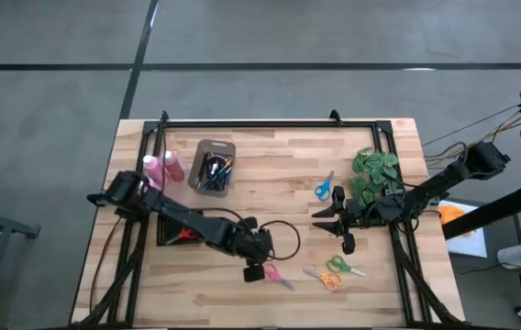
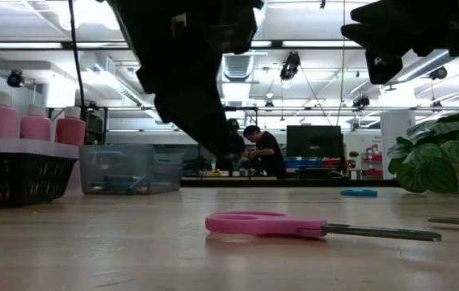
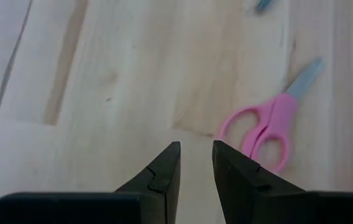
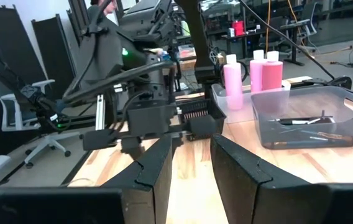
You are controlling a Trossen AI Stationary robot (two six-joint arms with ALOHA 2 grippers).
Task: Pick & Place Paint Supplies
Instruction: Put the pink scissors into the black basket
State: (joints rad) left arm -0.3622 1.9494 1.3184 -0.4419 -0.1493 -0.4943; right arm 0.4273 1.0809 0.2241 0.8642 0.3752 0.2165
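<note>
Thin paintbrushes (image 1: 213, 172) lie in a clear grey bin (image 1: 229, 152) at the table's far left. Three pink bottles with white caps (image 2: 35, 125) stand on a pale tray behind a black basket (image 2: 11, 174), left of the bin. My left gripper (image 3: 196, 149) hangs open, pointing steeply down, just left of pink scissors (image 3: 266, 127) lying flat on the table near its front middle (image 1: 277, 278). Nothing is between its fingers. My right gripper (image 4: 192, 146) waits open and level above the table's right half (image 1: 327, 218), facing the bin (image 4: 307, 118).
A green leafy plant (image 1: 375, 172) stands at the far right. Blue scissors (image 1: 323, 186) lie beside it, and orange and green scissors (image 1: 336, 272) lie near the front right. A black frame (image 1: 270, 123) runs along the table's far edge. People sit in the room behind.
</note>
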